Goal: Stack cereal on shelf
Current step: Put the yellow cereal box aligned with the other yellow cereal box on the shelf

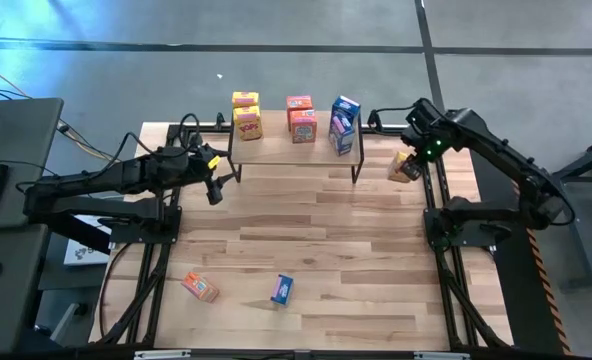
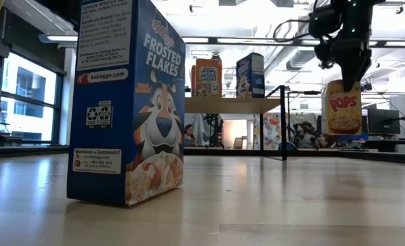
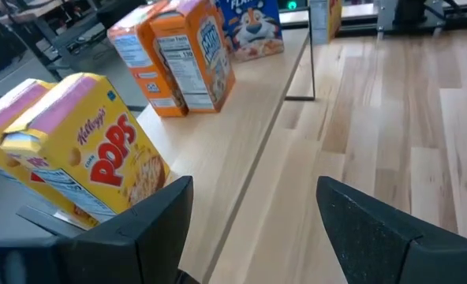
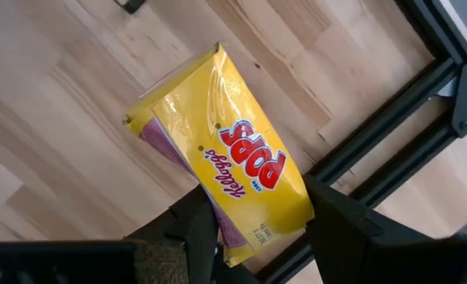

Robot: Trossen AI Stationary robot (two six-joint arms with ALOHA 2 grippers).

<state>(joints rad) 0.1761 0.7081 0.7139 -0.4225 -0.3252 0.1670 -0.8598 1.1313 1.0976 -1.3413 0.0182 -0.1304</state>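
The shelf (image 1: 296, 150) stands at the table's far edge and carries two yellow cereal boxes (image 1: 246, 115), two orange-red ones (image 1: 301, 118) and blue ones (image 1: 344, 125), all upright on their bottoms. My right gripper (image 1: 416, 145) hovers right of the shelf, shut on a yellow Pops box (image 1: 404, 165). My left gripper (image 1: 214, 180) is open by the shelf's left end, close in front of the yellow boxes (image 3: 99, 158) and touching nothing. An orange-red box (image 1: 200, 287) lies flat near the table's near edge. A blue box (image 1: 282, 289) stands beside it. My right gripper (image 4: 261, 225) pinches the yellow Pops box by its upper end (image 4: 257, 209) between the two fingers, one on each broad face. The fingers come from above, pointing down. The box (image 2: 343, 106) hangs below them, nearly upright and lifted clear of the table.
The blue Frosted Flakes box (image 2: 127, 102) stands close to the low camera. Black frame rails (image 1: 431, 200) run along the table's right and left sides. The middle of the wooden tabletop (image 1: 306, 230) is bare. The shelf top has free room in front of the boxes (image 3: 241, 118).
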